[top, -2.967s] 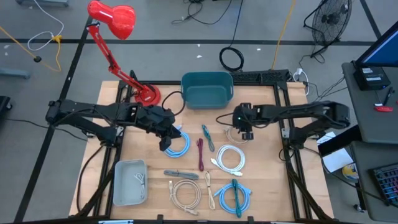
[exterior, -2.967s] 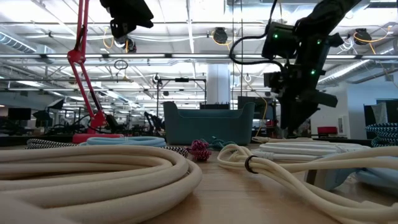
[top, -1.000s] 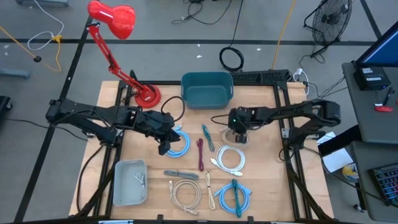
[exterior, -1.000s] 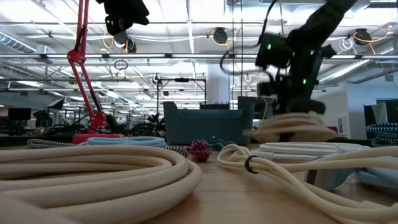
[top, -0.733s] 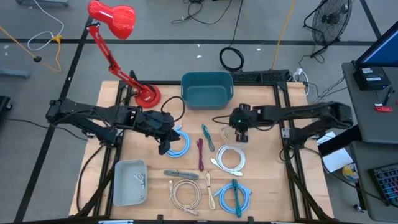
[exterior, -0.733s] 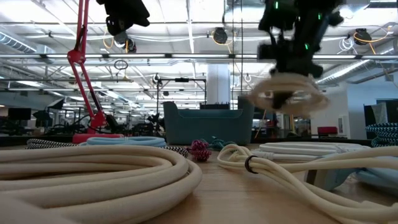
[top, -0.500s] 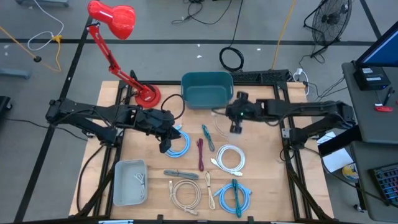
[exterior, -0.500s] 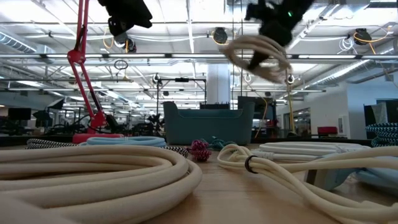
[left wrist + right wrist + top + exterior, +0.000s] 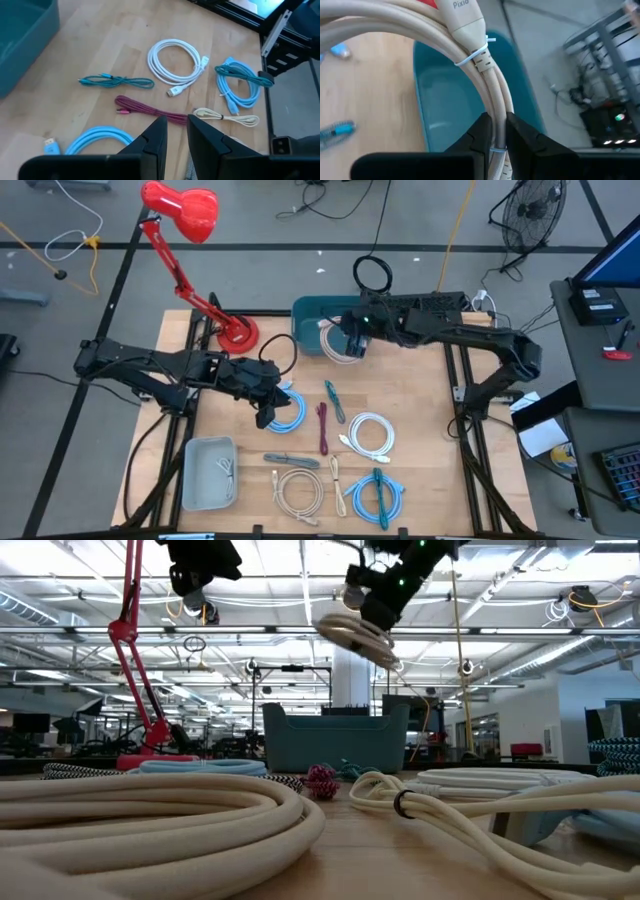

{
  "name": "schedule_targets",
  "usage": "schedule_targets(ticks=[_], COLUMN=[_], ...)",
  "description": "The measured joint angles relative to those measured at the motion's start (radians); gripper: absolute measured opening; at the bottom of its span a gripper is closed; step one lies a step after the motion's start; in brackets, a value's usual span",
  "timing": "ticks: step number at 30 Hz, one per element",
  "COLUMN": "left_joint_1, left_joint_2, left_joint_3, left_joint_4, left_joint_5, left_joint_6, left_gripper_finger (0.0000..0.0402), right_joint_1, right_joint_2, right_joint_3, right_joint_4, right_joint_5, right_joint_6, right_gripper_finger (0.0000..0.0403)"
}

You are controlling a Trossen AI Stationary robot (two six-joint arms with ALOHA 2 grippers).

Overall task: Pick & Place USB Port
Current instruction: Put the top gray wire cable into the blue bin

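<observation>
Swinging away from the middle of the table, where it was a second ago, the right gripper (image 9: 352, 338) now hangs over the teal bin (image 9: 306, 315) at the far edge, carrying the cream cable coil (image 9: 338, 340) that lay on the wood three seconds back. Its fingers are pinched tight on the coil's strands. The cable is a thick cream loop bundled with thin white ties, with a moulded plug end bearing printed lettering that I can't fully read. The right wrist view shows those ties, the plug and the bin's inside below; from the low view the coil (image 9: 355, 637) simply dangles high above the bin (image 9: 335, 740). The left gripper (image 9: 270, 408) has not moved, waiting above the light blue cable (image 9: 290, 412), fingers (image 9: 155, 137) slightly parted and holding nothing.
</observation>
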Motion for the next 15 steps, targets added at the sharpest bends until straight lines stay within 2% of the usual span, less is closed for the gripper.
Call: schedule_targets(ticks=[15], left_joint_1=[-0.076], left_joint_2=[0.0], left_joint_3=[0.0], left_joint_4=[-0.001], left_joint_5=[-0.035], left_joint_6=[-0.059], left_gripper_finger=[0.0076], right_joint_1=[-0.138], right_joint_2=[0.159], right_joint_3=[0.015], right_joint_4=[0.064], right_joint_5=[-0.075], right_joint_6=[-0.069], right_gripper_finger=[0.0032])
